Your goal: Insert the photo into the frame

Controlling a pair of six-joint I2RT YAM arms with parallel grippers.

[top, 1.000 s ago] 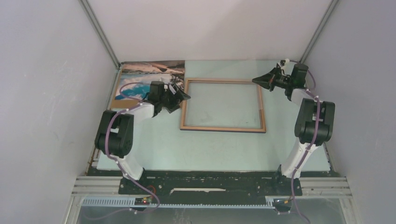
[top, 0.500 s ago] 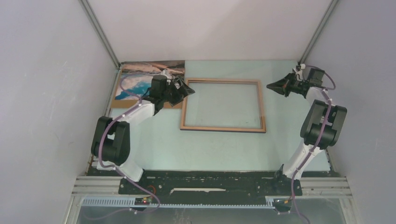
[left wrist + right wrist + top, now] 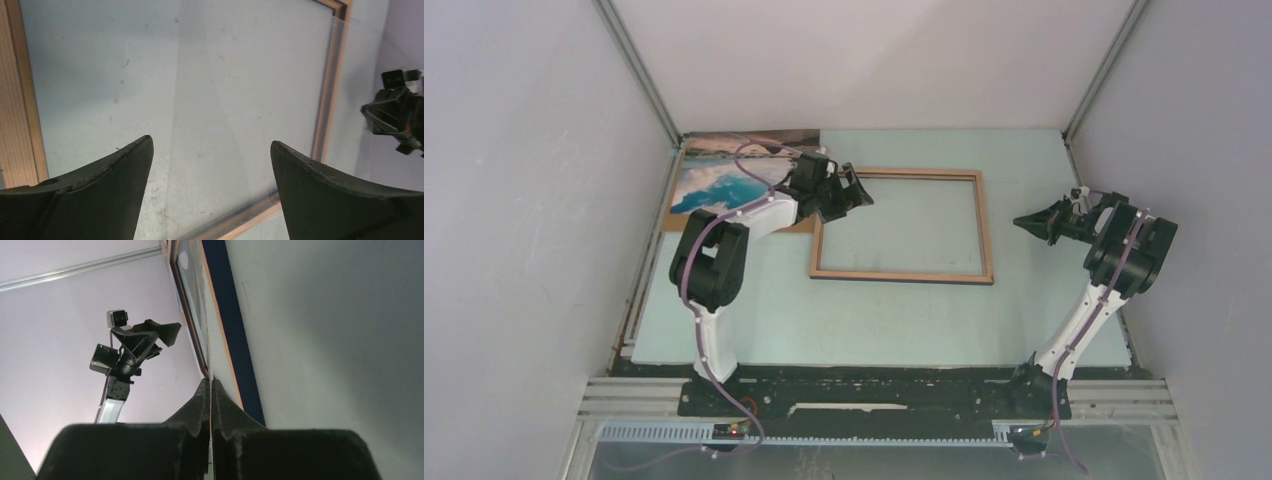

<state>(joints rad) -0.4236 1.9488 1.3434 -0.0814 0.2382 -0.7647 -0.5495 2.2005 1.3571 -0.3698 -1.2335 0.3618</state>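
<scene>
Left gripper [image 3: 862, 191] moved over frame [image 3: 902, 276] (jaws apart) | right gripper [image 3: 1022, 220] pinched | photo [image 3: 711, 184] outside

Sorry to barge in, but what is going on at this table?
Two robot arms are meant to put a photo into a frame. The frame lies flat mid-table, its pane bare. The photo lies untouched at the far left, on a brown board. The left arm hovers over the frame's far left corner, jaws open and empty; the right arm sits off to the frame's right, jaws shut on the edge of a thin clear sheet.
</scene>
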